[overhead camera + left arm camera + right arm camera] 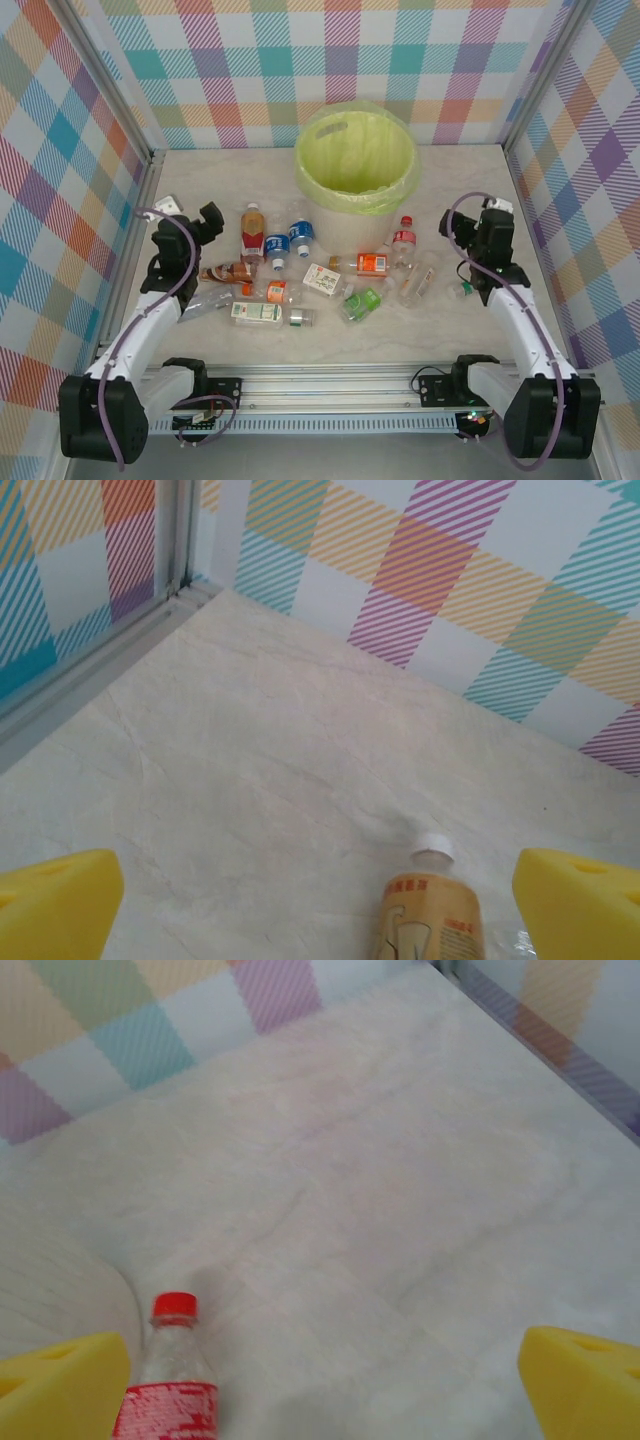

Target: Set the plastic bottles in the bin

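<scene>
With the right gripper and the left gripper both hovering, jaws spread wide and holding nothing, the left is sitting nearer its target, an orange-labelled bottle lying just ahead and slightly right of centre, cap pointing away, among the plastic bottles scattered before the bin.

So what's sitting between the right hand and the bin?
A red-capped bottle sits ahead of the open right hand in its wrist view; the overhead view shows it just short of the bin.
</scene>
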{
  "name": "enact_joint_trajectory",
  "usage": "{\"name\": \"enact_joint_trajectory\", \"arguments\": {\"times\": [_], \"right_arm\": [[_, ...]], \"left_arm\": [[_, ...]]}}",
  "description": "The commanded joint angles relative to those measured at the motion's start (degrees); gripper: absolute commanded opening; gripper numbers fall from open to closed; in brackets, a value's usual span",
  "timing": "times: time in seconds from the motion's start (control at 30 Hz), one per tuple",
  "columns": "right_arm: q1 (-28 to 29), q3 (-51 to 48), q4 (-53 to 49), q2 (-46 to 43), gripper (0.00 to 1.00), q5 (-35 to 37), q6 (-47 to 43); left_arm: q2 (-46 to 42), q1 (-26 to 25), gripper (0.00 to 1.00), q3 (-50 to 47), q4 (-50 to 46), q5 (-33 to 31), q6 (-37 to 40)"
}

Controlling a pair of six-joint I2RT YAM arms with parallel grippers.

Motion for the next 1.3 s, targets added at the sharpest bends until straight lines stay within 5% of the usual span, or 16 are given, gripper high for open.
{"name": "enact_joint_trajectory", "arguments": {"times": [0.0,0.2,0.77,1.07,1.27], "right_arm": [[-4.6,4.33,-23.76,3.21,1.0,3.06,9.81],[-11.82,12.0,-34.19,14.8,1.0,-2.57,12.68],[-14.0,9.25,-21.41,31.44,0.9,-5.39,15.45],[-15.07,6.15,-17.36,26.64,0.66,-4.08,14.16],[-15.07,3.99,-13.95,12.39,0.54,-9.51,10.12]], "left_arm": [[-1.59,0.07,1.0,2.11,-12.93,3.22,-7.95],[-0.78,0.05,1.0,1.68,-10.66,8.75,-8.02],[0.17,0.48,1.0,0.09,-8.04,8.35,-9.86],[0.21,0.58,1.0,0.36,-7.57,9.56,-11.68],[3.16,0.46,1.0,2.15,-7.51,12.23,-14.71]]}}
